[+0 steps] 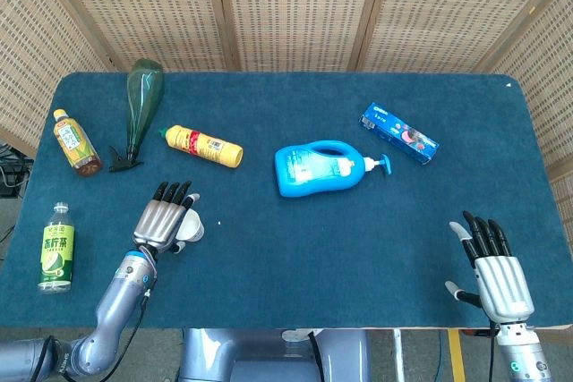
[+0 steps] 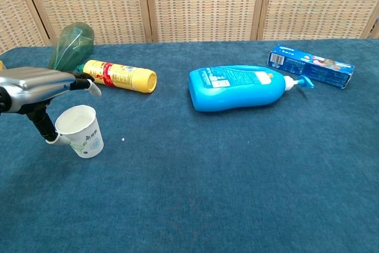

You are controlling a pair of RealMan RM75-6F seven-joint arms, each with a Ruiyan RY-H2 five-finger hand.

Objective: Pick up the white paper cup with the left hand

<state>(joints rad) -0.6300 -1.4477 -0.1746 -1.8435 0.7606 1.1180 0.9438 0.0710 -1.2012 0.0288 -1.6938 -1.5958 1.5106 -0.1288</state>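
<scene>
The white paper cup (image 2: 81,131) stands upright on the blue table near the front left; in the head view only its right edge (image 1: 193,229) shows past my left hand. My left hand (image 1: 164,222) hovers right beside and over the cup with its fingers stretched out. From the chest view the left hand (image 2: 37,87) has its thumb down against the cup's left wall while the fingers reach above the rim, not closed around it. My right hand (image 1: 497,274) rests open at the front right corner, far from the cup.
A yellow spray can (image 1: 202,145) and a green spray bottle (image 1: 139,106) lie behind the cup. Two tea bottles (image 1: 75,142) (image 1: 55,249) lie at the left edge. A blue detergent bottle (image 1: 318,168) and a cookie box (image 1: 399,132) lie at centre and right.
</scene>
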